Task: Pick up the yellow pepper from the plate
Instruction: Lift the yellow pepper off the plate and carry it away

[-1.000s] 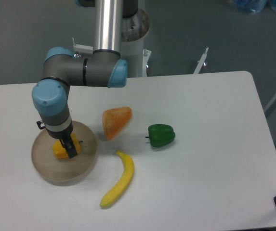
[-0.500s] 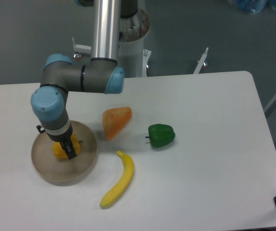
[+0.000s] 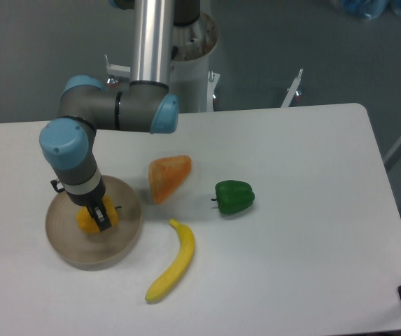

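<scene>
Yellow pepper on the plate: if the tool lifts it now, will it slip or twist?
The yellow pepper looks lumpy and rounded, so it may twist between the fingers of the tool. Its skin seems smooth, so some slipping is possible. It is small and probably light. The plate has only a low rim, so a dropped pepper might roll out.
</scene>
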`<state>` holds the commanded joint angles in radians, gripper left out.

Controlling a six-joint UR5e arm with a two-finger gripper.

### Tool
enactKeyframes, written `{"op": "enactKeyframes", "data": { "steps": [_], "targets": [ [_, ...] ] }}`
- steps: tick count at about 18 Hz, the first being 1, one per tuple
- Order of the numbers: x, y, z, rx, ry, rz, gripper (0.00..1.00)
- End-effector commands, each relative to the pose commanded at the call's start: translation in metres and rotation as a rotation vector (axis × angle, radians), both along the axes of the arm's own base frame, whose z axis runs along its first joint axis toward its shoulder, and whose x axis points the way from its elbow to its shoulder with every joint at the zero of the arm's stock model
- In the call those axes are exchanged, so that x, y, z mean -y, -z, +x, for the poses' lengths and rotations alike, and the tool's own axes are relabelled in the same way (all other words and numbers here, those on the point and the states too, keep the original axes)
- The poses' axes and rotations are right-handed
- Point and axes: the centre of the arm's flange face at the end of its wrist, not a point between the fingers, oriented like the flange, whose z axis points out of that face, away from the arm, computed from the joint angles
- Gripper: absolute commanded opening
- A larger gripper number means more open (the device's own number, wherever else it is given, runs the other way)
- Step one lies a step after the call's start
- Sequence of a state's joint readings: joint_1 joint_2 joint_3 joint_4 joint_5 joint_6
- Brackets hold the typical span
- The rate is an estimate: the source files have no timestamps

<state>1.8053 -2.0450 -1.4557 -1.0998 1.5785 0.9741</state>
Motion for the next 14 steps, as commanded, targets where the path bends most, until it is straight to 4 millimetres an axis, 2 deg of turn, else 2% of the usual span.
{"op": "enactKeyframes", "data": {
  "steps": [2, 3, 5, 10, 14],
  "targets": [
    [0.009, -0.019, -0.023, 0.026, -0.043, 0.007, 0.20],
    [0.015, -0.036, -0.035, 0.070, -0.065, 0.022, 0.19],
    [0.026, -0.061, -0.070, 0.103, -0.120, 0.060, 0.17],
    [0.050, -0.097, -0.144, 0.112, -0.228, 0.034, 0.17],
    [0.065, -0.122, -0.190, 0.126, -0.284, -0.002, 0.16]
  ]
}}
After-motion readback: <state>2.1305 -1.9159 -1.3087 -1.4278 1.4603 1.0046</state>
